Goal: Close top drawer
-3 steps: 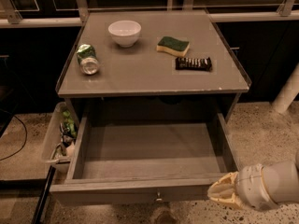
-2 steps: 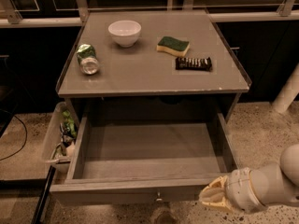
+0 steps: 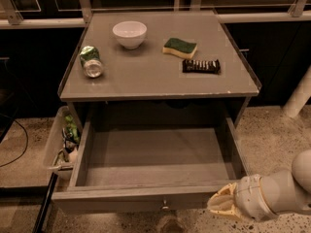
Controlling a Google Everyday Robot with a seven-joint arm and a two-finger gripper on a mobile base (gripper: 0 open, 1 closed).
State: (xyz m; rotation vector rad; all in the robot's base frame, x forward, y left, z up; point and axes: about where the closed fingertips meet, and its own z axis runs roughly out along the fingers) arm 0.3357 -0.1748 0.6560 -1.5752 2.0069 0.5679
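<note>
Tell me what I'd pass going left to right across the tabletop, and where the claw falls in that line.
Green can lying on its side → white bowl → sponge → dark snack bar. The claw comes last, farther right and much lower, by the right end of the open top drawer's front.

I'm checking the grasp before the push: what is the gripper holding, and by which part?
Nothing that shows. The gripper sits by the right end of the top drawer front, away from the knob; whether it touches cannot be told.
</note>
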